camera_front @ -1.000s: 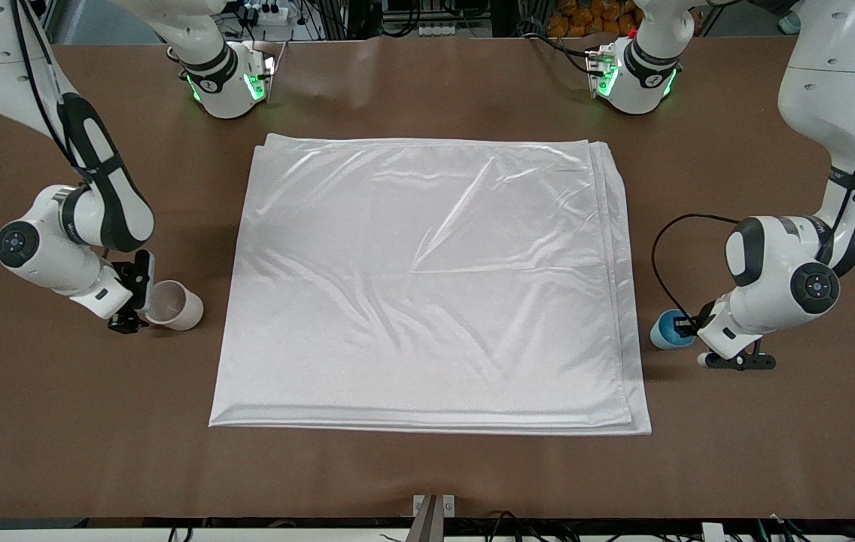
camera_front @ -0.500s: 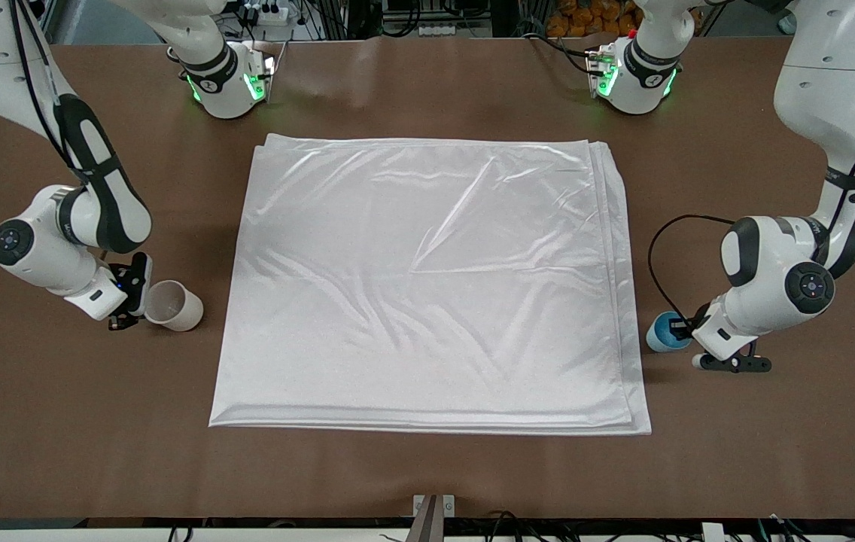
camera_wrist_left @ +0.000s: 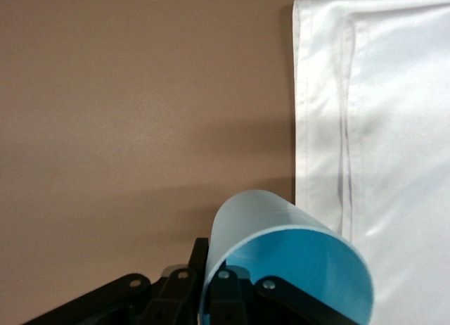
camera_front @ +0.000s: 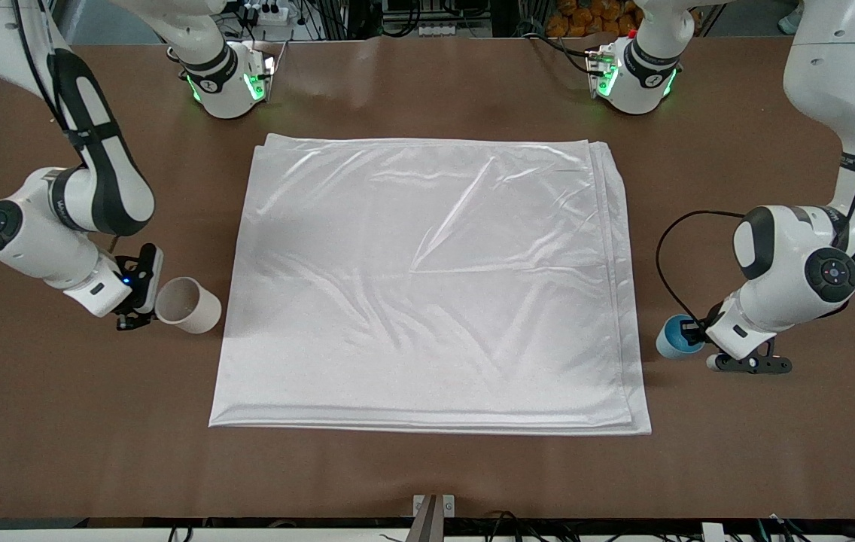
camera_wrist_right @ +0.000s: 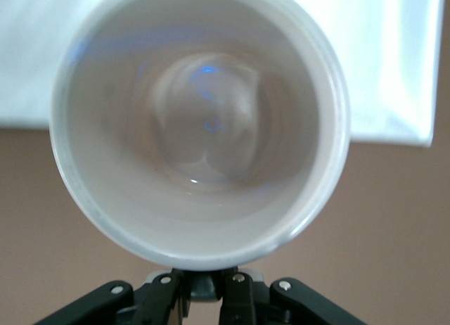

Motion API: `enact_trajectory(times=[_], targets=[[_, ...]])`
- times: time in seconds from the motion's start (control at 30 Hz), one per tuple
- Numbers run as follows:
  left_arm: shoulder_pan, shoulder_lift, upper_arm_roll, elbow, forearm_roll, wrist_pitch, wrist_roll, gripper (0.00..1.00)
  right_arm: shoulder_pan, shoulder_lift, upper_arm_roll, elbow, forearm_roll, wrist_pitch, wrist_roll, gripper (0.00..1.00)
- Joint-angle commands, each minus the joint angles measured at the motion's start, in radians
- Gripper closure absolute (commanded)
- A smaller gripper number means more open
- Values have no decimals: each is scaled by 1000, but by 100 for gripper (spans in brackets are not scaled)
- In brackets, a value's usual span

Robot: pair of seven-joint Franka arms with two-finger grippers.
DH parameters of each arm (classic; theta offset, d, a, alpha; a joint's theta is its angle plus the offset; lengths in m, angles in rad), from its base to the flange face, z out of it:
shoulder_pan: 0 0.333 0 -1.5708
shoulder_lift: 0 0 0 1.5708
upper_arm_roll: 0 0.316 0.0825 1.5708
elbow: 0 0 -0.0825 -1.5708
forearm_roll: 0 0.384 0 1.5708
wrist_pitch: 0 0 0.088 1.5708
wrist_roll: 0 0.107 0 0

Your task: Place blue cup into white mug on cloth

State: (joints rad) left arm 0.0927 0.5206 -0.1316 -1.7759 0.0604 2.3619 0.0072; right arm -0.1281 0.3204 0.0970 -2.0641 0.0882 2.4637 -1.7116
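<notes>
The white cloth (camera_front: 427,286) lies flat in the middle of the brown table. My right gripper (camera_front: 140,299) is shut on the wall of the white mug (camera_front: 188,305) and holds it tilted, low over the table beside the cloth's edge at the right arm's end. In the right wrist view the mug (camera_wrist_right: 200,121) shows its pale inside above the gripper (camera_wrist_right: 211,297). My left gripper (camera_front: 698,336) is shut on the wall of the blue cup (camera_front: 673,336), low over the table beside the cloth's edge at the left arm's end. In the left wrist view the blue cup (camera_wrist_left: 281,262) sits tilted in the gripper (camera_wrist_left: 211,286).
The cloth's folded edge shows in the left wrist view (camera_wrist_left: 380,128) and in the right wrist view (camera_wrist_right: 394,65). Both arm bases (camera_front: 228,75) (camera_front: 631,75) stand at the table's edge farthest from the front camera. Bare brown table surrounds the cloth.
My right gripper has raised the white mug and carried it a little toward the cloth. My left gripper has shifted slightly with the blue cup, away from the cloth.
</notes>
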Motion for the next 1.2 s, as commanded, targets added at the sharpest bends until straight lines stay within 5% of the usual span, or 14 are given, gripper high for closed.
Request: enact_trajectory(times=[0.0, 0.2, 0.63, 0.97, 1.17], targets=[[-2, -56, -5, 0, 21, -50, 7, 100, -4, -27, 104, -27, 11, -11, 102, 100], [-1, -85, -36, 49, 19, -134, 4, 100, 15, -23, 213, -28, -39, -14, 304, 100], [-2, -120, -100, 119, 16, -225, -6, 100, 18, 52, 513, -5, -494, -40, 1033, 100], [-22, -151, -195, 121, 24, -280, -150, 100, 64, 207, 561, 100, -671, -37, 1187, 100], [-83, -156, -214, 122, 26, -305, -226, 100, 116, 264, 570, 156, -693, -39, 1276, 99]])
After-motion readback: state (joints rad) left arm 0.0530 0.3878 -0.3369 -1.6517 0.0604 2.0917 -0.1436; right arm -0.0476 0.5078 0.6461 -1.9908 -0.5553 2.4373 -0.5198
